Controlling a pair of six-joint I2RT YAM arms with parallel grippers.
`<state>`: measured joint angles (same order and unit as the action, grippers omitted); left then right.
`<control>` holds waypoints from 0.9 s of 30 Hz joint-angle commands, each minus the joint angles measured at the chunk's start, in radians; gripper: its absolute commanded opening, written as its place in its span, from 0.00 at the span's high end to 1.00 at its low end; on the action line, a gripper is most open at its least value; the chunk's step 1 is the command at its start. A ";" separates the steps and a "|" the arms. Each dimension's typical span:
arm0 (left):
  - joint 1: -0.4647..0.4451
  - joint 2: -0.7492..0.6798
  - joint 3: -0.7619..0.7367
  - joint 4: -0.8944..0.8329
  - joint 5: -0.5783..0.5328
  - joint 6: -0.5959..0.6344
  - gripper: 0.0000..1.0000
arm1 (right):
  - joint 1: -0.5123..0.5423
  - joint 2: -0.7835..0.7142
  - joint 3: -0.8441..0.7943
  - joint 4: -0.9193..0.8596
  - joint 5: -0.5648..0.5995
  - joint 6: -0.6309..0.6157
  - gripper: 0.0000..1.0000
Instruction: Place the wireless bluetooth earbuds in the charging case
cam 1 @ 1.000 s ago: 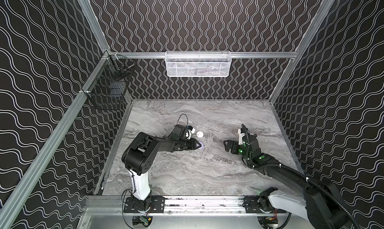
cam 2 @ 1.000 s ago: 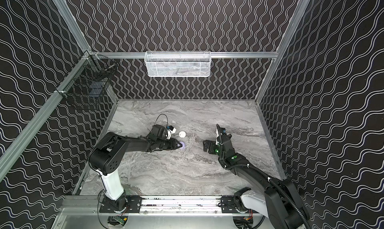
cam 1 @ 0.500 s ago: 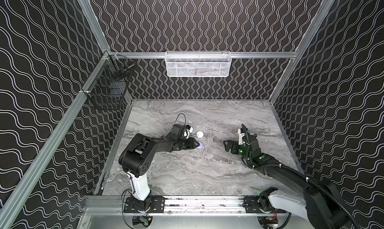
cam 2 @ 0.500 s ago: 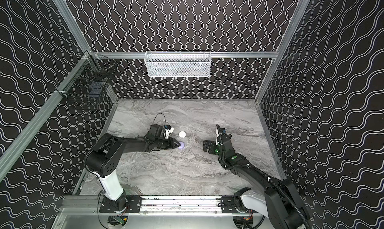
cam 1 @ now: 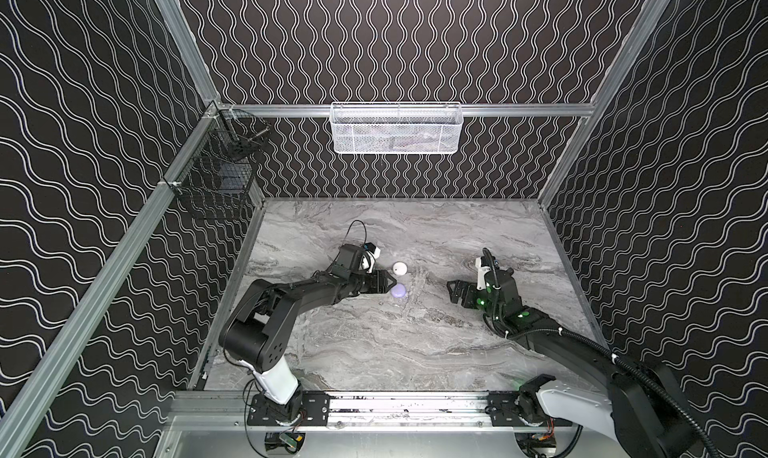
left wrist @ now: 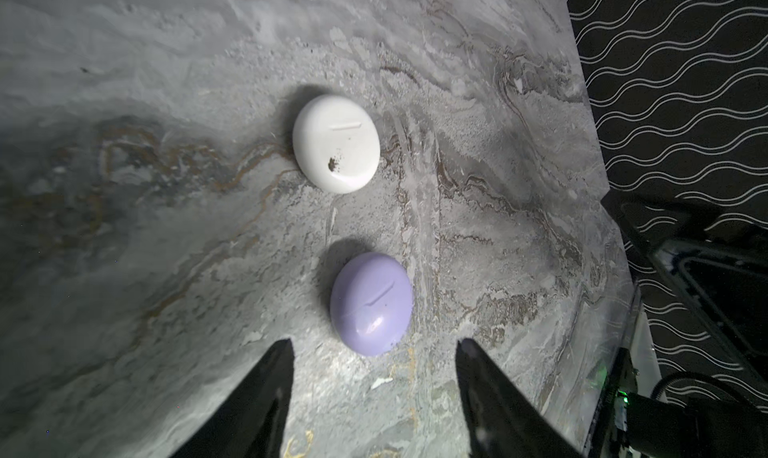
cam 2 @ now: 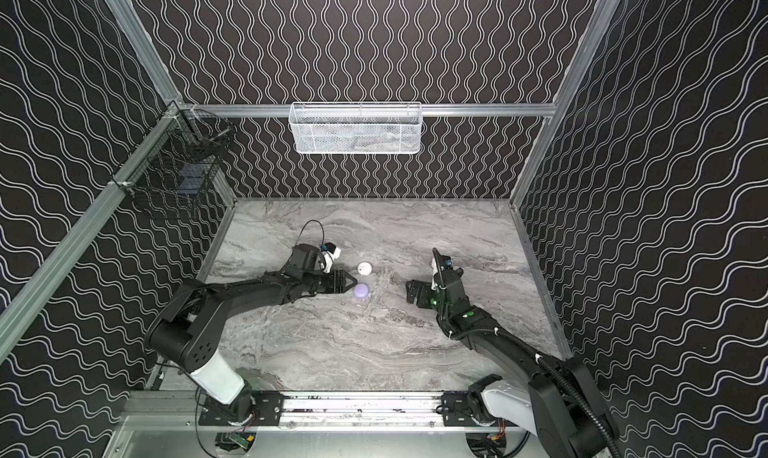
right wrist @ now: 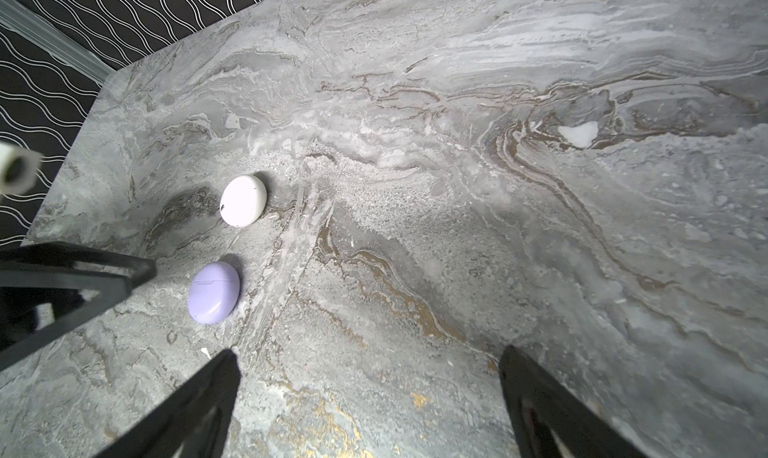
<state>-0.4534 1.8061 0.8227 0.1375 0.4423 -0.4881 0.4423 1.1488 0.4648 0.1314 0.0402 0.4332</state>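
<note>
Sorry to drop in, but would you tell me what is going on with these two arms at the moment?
Two round charging cases, a lavender case and a white case, lie shut and apart on the marble table. The left claw is open just short of the lavender case, gripping nothing. The right claw is open too, further off over bare table.

Marble table (cam 1: 374, 343): white case (cam 1: 399, 268), lavender case (cam 1: 399, 290), seemingly shut.
</note>
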 commanded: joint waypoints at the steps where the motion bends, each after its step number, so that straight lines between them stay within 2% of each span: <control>1: 0.004 -0.055 -0.002 -0.030 -0.065 0.050 0.18 | 0.000 -0.007 0.000 0.030 0.020 0.001 0.01; 3: 0.003 -0.097 -0.005 -0.047 -0.085 0.057 0.02 | -0.001 -0.012 -0.005 0.035 0.024 -0.001 0.00; 10: 0.004 -0.236 -0.018 -0.080 -0.127 0.079 0.01 | -0.001 -0.032 -0.023 0.061 0.043 -0.005 0.00; 14: 0.004 -0.319 -0.026 -0.111 -0.192 0.098 0.01 | 0.000 -0.038 -0.032 0.069 0.063 0.001 0.00; 17: 0.004 -0.379 -0.029 -0.150 -0.259 0.105 0.01 | -0.001 -0.040 -0.025 0.048 0.073 0.011 0.01; 22: 0.002 -0.445 -0.037 -0.152 -0.294 0.128 0.01 | -0.001 -0.079 0.001 -0.001 0.096 0.031 0.01; 27: 0.002 -0.524 -0.084 -0.130 -0.411 0.144 0.01 | 0.000 -0.132 0.047 -0.092 0.167 0.024 0.01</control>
<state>-0.4519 1.3128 0.7525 -0.0174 0.1238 -0.3794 0.4423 1.0382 0.4847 0.1024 0.1452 0.4522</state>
